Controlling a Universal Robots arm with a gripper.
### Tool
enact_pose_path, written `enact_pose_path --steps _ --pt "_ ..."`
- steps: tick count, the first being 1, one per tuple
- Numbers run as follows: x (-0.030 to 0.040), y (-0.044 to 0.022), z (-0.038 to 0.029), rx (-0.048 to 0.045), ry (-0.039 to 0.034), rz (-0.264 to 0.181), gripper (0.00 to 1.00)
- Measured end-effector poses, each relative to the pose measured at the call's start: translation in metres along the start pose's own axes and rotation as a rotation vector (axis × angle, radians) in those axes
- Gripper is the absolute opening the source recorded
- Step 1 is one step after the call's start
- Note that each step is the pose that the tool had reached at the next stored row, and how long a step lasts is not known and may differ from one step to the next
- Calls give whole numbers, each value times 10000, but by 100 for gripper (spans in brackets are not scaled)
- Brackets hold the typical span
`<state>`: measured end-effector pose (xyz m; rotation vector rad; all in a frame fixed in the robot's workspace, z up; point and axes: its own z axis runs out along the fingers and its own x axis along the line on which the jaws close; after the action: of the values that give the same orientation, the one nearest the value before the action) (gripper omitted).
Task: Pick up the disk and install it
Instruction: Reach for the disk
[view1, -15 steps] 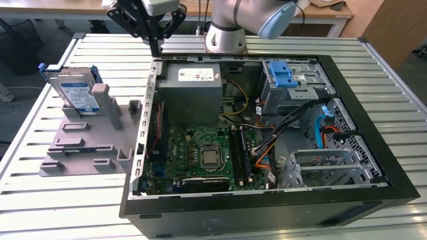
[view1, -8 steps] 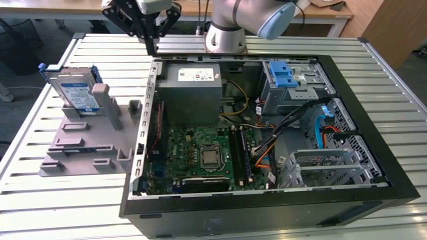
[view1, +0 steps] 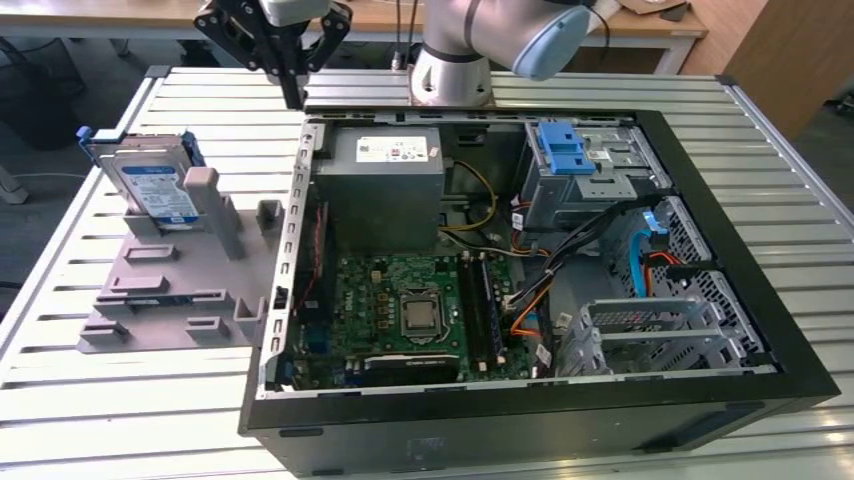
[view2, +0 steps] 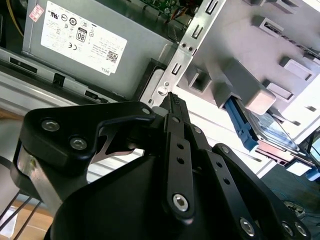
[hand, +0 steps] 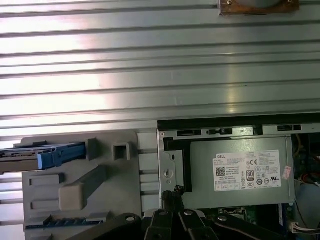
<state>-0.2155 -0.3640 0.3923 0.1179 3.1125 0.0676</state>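
Jaws: my black gripper (view1: 291, 92) pinched shut, holding nothing | flat metal blue-railed disk (view1: 151, 185) upright in grey plastic stand (view1: 174, 290), 8 o'clock from me in the exterior view

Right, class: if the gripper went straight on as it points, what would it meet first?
The gripper probably meets the computer case's wall rim beside the power supply; depth is unclear, so perhaps the slatted table instead.

Exterior view: high, off near end of computer case (view1: 534, 425), angled down toward arm (view1: 447, 60) at far end; whole case and table (view1: 134, 400) in shot.
First wrist view: farther up, facing straight down on table.
Second wrist view: close, oblique, looking past gripper (view2: 174, 100).
All three share power-supply box (view1: 387, 180) (view2: 85, 45) (hand: 240, 172) and holder (view1: 174, 290) (view2: 250, 60) (hand: 85, 175) with disk (view1: 150, 185) (view2: 275, 132) (hand: 30, 155).
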Motion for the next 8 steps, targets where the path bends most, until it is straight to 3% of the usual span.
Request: enact_pose_path --steps 8 --pt "91 26 2 0 0 1 11"
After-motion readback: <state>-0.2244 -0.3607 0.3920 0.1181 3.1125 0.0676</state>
